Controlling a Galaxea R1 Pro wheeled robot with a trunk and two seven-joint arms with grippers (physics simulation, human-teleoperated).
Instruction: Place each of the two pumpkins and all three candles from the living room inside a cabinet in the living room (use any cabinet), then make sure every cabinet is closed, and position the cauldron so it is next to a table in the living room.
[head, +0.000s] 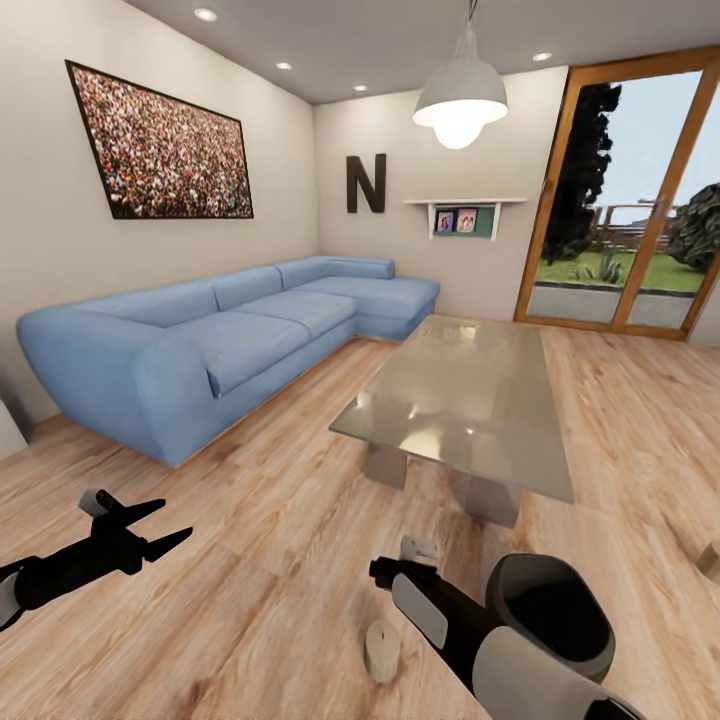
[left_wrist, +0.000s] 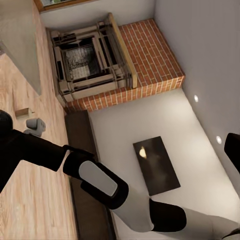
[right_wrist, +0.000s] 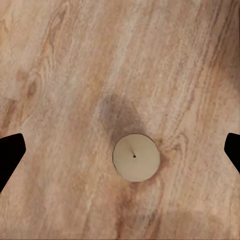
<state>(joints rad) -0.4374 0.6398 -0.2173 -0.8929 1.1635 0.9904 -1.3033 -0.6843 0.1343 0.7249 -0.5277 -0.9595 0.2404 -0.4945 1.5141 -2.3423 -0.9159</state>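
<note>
Candle stands upright on the wood floor, near the robot and just short of the table, with the right gripper spread wide above it, so centre it, drop straight, then pinch.

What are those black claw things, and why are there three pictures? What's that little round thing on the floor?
The claws are a robot's hands, called grippers. One picture comes from a camera on its head: the left gripper is open and empty, and the right arm reaches down over the wooden floor. The other two cameras sit on its wrists. The right wrist camera looks straight down at a candle standing on the floor, seen from above. It also shows beside the right arm. Nothing is held. Behind are a blue sofa and a grey table.
</note>
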